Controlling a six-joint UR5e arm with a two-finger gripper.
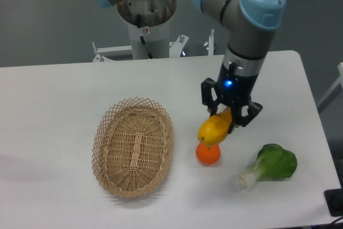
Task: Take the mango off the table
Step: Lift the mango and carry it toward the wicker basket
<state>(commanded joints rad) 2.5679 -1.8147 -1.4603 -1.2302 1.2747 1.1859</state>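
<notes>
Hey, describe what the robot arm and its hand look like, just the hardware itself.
The arm is built of grey metallic tube segments joined by rounded joints with light blue caps. Its wrist narrows to a silvery-grey cylinder. Below sits the black hand, a compact block with a small glowing blue light on its face and two short dark fingers. No loose cables are visible along it.
</notes>
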